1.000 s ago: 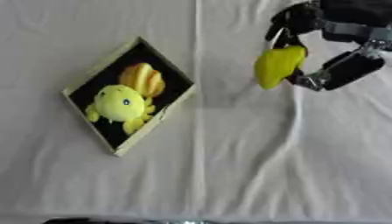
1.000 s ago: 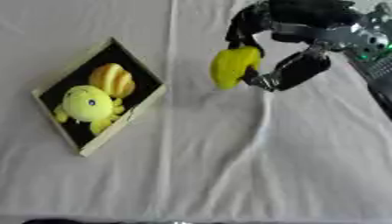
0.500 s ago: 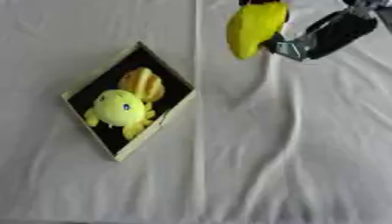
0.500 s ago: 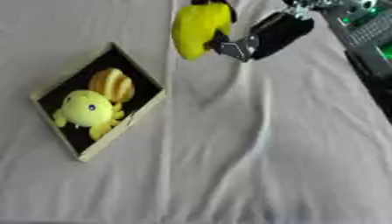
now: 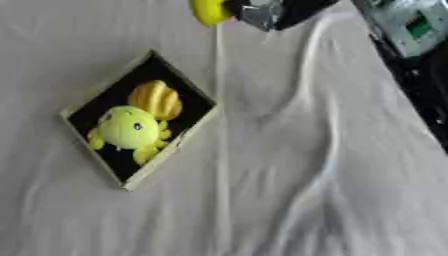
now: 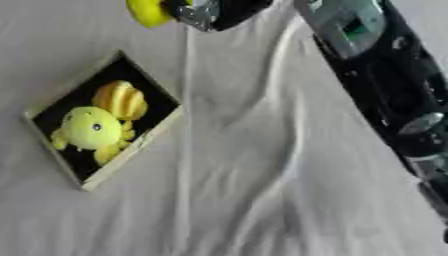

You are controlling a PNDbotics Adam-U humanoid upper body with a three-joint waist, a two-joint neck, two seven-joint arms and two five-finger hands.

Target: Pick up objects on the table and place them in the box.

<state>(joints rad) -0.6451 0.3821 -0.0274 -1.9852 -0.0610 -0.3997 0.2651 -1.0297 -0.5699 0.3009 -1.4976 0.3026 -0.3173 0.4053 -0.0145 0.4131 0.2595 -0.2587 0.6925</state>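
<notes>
A shallow box (image 5: 198,123) with a black inside lies askew at the left of the white cloth. In it sit a yellow-green plush toy (image 5: 128,128) and an orange ridged thing (image 5: 156,99). My right hand (image 5: 267,11) shows at the top edge, above and to the right of the box, its fingers curled round a yellow object (image 5: 208,10). Only the lower part of that object shows. My right arm (image 6: 376,75) runs down the right side of the right eye view. My left hand shows in neither view.
The white cloth (image 5: 297,180) covers the table, with a straight fold line running down from the top and soft wrinkles right of the middle.
My right hand has carried the yellow object up and to the left, from right of the box to the top edge. The view has also shifted. The box's contents are unchanged.
</notes>
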